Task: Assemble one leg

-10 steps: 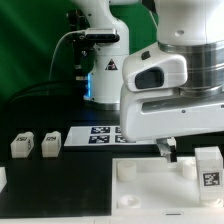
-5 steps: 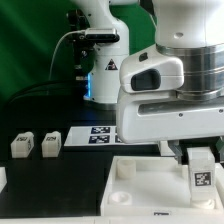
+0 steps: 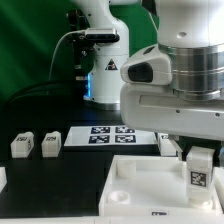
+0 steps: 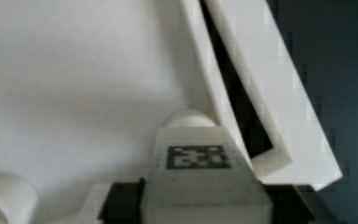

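The leg [image 3: 200,170], a small white block with a black-and-white tag on its front, stands on the right side of the big white tray-like top [image 3: 140,180] in the exterior view. My gripper [image 3: 200,152] comes down on it from above, and the arm's bulk partly hides its fingers there. In the wrist view the leg [image 4: 197,145] sits between my two black fingers [image 4: 126,200], tag facing the camera. The gripper [image 4: 197,205] is shut on it. The top's white floor [image 4: 69,90] and raised rim [image 4: 247,70] lie just beyond the leg.
Two more legs [image 3: 21,145] [image 3: 50,143] stand on the dark table at the exterior view's left. The marker board [image 3: 105,135] lies behind the top. Another small white block [image 3: 169,146] shows behind the top, partly hidden by the arm. The robot base stands at the back.
The arm's body has shifted toward the exterior view's right and uncovered more of the marker board. The leg has moved slightly left over the top and now sits under the gripper.
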Controlling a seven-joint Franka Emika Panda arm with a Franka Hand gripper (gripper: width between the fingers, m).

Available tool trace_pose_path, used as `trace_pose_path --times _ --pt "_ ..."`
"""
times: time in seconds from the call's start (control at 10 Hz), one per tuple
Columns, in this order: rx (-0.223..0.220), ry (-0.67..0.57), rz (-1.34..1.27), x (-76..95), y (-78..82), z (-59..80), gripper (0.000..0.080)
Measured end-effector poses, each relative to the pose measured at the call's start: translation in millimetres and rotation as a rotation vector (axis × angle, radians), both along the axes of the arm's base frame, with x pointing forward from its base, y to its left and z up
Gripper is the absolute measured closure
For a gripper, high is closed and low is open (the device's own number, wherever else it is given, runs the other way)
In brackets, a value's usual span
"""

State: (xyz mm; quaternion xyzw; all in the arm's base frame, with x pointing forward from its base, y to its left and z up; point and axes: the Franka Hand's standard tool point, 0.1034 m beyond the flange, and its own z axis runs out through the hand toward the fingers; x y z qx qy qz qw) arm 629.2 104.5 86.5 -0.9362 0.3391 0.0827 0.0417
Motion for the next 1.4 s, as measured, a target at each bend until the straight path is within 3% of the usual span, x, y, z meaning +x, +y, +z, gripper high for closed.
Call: trace_pose_path --times 0.3,0.7,0.8,0.9,1.0,1.1,1.4 --pt "0.032 -0.022 -0.476 1.7 0.4 -0.9 0.0507" --pt "0.002 0.020 -0.883 4.0 8.5 -1.0 0.0506" --pt "0.002 0.021 -0.881 3.8 8.3 -1.5 0.0448" --pt "0.003 0.016 -0.854 3.6 8.2 -2.0 0.0271" --pt "0.005 0.010 -0.819 3.6 8.1 -2.1 0.0271" --pt "0.005 0.010 -0.820 3.5 8.3 -2.2 0.0186" --pt "0.010 -0.074 -0.386 0.5 5.5 0.0 0.0156"
